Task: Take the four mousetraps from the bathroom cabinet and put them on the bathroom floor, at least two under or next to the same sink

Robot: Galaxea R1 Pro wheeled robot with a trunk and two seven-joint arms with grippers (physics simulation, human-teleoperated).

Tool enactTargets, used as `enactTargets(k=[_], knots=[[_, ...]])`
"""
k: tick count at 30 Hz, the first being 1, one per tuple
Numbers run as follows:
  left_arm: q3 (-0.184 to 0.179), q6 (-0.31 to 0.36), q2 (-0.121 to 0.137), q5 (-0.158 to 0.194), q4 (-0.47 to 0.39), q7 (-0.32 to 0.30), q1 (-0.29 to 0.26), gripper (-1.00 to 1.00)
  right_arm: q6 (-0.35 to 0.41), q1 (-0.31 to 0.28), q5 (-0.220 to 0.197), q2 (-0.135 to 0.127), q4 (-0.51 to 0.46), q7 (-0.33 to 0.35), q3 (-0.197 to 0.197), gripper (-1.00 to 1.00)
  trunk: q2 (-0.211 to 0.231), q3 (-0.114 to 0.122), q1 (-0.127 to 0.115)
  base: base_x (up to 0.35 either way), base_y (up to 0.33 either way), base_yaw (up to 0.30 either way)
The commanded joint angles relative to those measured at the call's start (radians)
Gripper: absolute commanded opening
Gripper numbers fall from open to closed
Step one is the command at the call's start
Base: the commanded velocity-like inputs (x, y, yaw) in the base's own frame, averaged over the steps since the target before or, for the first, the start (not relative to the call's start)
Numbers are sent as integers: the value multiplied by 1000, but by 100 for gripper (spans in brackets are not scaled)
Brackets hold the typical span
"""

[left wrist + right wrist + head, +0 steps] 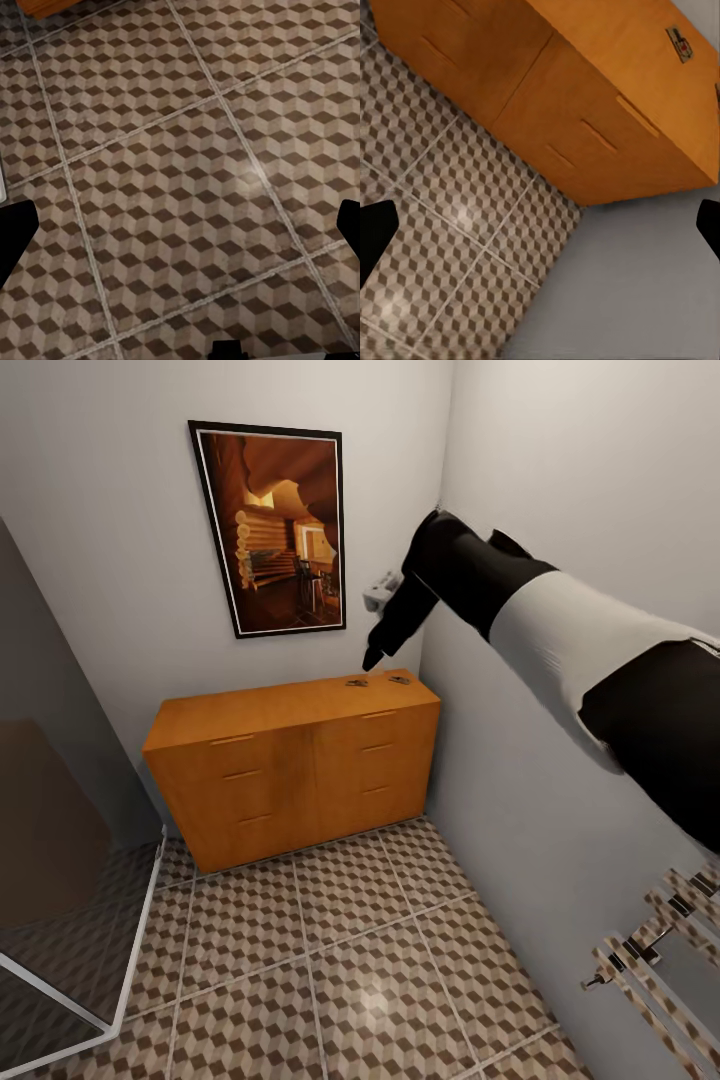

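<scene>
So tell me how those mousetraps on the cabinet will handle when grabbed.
The mousetraps look flat and tiny on the cabinet top, so probably light and stiff. Lying flush, they may slide rather than lift. Rolling seems unlikely.

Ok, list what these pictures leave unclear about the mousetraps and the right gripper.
- Mousetraps: head view, two small shapes on the cabinet top, too tiny for detail; any others cannot be made out.
- Mousetrap: right wrist view, small and blurred.
- Right gripper: head view, one dark tip; opening unclear.
</scene>
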Motion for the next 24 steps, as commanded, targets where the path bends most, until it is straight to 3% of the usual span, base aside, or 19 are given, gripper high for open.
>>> enactTargets(k=[1, 4, 5, 11, 24], knots=[[-9, -6, -1, 9, 4, 1, -2, 100, -10, -1, 11, 0, 5, 35, 26, 100, -2, -2, 1, 0, 0, 0], [-9, -6, -1, 9, 4, 1, -2, 100, -47, -1, 11, 0, 19, 110, 107, 100, -2, -2, 1, 0, 0, 0], [-9, -6, -1, 9, 4, 1, -2, 100, -70, -1, 11, 0, 25, 155, 156, 100, -2, -2, 1, 0, 0, 0], [-9, -6, -1, 9, 4, 1, -2, 100, -122, 2, 11, 0, 37, 254, 268, 100, -2, -2, 1, 0, 0, 0], [-9, -6, 1, 9, 5, -1, 0, 100, -139, 29, 11, 0, 43, 286, 307, 100, -2, -2, 1, 0, 0, 0]])
